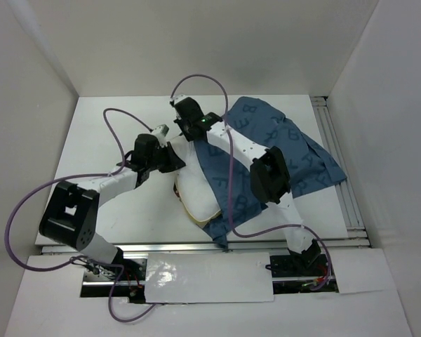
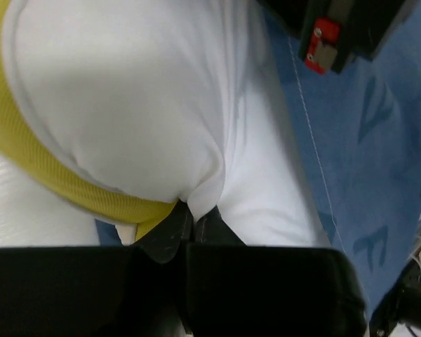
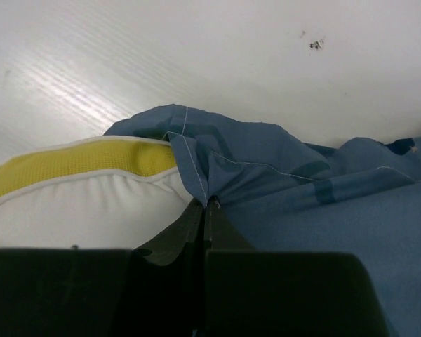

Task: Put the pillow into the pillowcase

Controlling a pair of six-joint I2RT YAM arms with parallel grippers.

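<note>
**A:** What is the biggest thing, and where does it lie?

**B:** A flat white tabletop (image 1: 140,210) lies under both sets of fingers. On it is the blue fabric pillowcase printed with darker blue letters (image 1: 295,154). In the overhead view it spreads from the right fingers (image 1: 186,128) out to the right and back toward the arm bases.

**A:** And the pillow?

**B:** The plump white rectangular pillow with a yellow trim (image 1: 196,189) sits between the two arms, against the left fingers (image 1: 170,159). The blue cloth covers its right side. I cannot tell whether that part is inside the case or only under it.

**A:** What are the left fingers doing?

**B:** The left wrist view shows the left fingers (image 2: 191,209) closed tight, pinching a fold of the pillow's (image 2: 126,91) white cover. The yellow trim (image 2: 63,186) runs just to their left, and the pillowcase (image 2: 365,140) lies to their right.

**A:** And the right fingers?

**B:** The right fingers (image 3: 207,203) are closed too. They grip the stitched hem of the pillowcase (image 3: 266,161) where it bunches at a corner. The pillow (image 3: 77,203) lies just to their left, with its yellow trim (image 3: 91,160) touching the blue hem. Bare tabletop (image 3: 196,56) lies beyond the tips.
</note>
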